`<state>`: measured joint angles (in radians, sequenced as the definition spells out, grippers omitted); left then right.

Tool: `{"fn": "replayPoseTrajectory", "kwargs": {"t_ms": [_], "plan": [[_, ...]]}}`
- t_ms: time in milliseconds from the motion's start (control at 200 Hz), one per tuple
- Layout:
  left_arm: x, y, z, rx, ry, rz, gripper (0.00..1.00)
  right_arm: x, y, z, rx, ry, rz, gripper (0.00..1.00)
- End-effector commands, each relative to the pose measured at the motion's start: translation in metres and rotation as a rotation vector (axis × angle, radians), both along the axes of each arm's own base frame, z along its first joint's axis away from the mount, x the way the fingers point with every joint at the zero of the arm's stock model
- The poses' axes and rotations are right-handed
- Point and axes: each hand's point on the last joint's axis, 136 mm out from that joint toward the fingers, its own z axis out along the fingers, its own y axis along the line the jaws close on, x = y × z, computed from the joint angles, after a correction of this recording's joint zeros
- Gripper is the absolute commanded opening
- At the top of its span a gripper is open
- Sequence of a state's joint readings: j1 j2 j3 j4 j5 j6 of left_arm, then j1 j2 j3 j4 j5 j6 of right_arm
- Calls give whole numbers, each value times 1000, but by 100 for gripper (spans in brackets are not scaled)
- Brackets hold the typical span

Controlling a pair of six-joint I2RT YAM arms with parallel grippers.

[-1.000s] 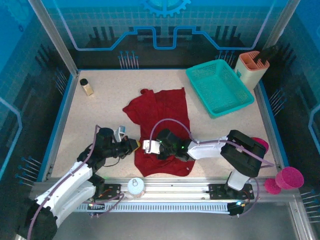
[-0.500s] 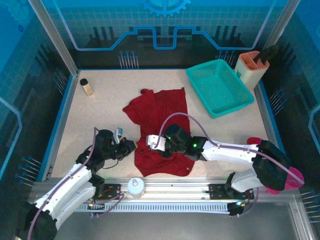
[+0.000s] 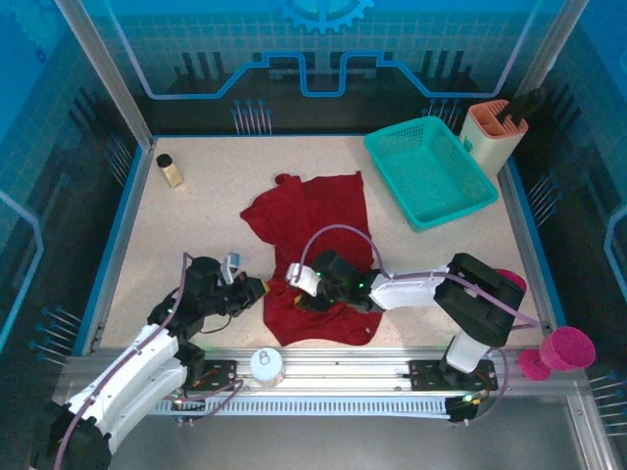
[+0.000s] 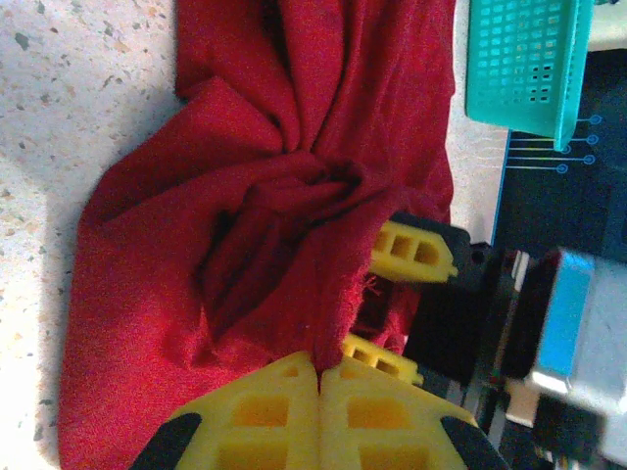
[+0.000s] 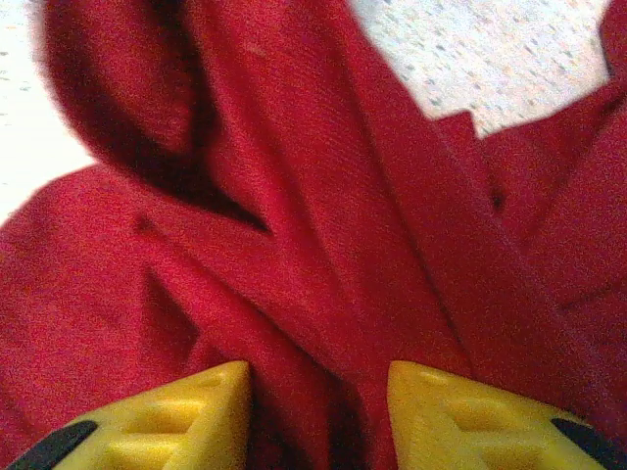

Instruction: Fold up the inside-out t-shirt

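The inside-out t-shirt (image 3: 315,233) is a dark red cloth lying crumpled in the middle of the table, its near part bunched into folds (image 4: 245,196). At the shirt's near left edge my left gripper (image 3: 257,288) is shut, and a thin edge of the cloth is pinched between its yellow fingertips (image 4: 320,375). My right gripper (image 3: 300,283) sits low on the near part of the shirt, a short way right of the left one. Its jaws are open (image 5: 318,397), with red folds (image 5: 294,196) lying under and between the fingers (image 5: 196,411).
A teal mesh basket (image 3: 431,171) stands at the back right, with a peach utensil holder (image 3: 495,132) beside it. A small bottle (image 3: 171,171) is at the back left. Pink cups (image 3: 566,348) sit off the near right corner. A round tin (image 3: 265,364) rests on the front rail.
My right gripper has opened, its fingers now apart over the cloth. The right arm swung out to the right and came back. The left gripper has stayed pinched on the shirt edge.
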<state>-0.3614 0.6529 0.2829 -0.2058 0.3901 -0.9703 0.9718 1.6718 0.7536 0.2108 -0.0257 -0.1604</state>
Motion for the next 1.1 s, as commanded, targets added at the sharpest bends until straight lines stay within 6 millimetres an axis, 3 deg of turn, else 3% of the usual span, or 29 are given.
{"fn": "replayPoseTrajectory", "kwargs": {"t_ms": [0, 380, 460, 520, 545, 675, 791, 876, 971, 1046, 1096], "plan": [[-8, 0, -7, -11, 35, -12, 0, 20, 1, 10, 34, -13, -75, 43], [-10, 1, -11, -15, 35, -8, 0, 26, 7, 24, 72, 47, -44, 42], [-10, 1, -11, -16, 35, -9, 0, 23, 12, 22, 68, 71, -14, 28], [-10, 1, -11, -16, 36, -10, 0, 14, 13, 14, 53, 116, 21, 25], [-11, 1, -11, -16, 37, -11, 0, 15, 21, 23, 76, 119, 40, 25], [-10, 1, -10, -17, 37, -10, 0, 2, 27, 20, 79, 174, 100, 34], [-9, 0, -5, -23, 28, -10, 0, 11, 21, 5, -7, 104, 60, 43], [-8, 0, -3, -23, 23, -12, 0, 9, 21, -2, -64, 94, 72, 43], [-8, 1, -2, -20, 24, -10, 0, 12, 22, -2, -94, 41, 54, 39], [-9, 0, -2, -20, 26, -13, 0, 13, 20, 3, -105, 14, 39, 23], [-9, 1, -2, -15, 28, -11, 0, 8, 21, 16, -80, 31, 55, 17]]}}
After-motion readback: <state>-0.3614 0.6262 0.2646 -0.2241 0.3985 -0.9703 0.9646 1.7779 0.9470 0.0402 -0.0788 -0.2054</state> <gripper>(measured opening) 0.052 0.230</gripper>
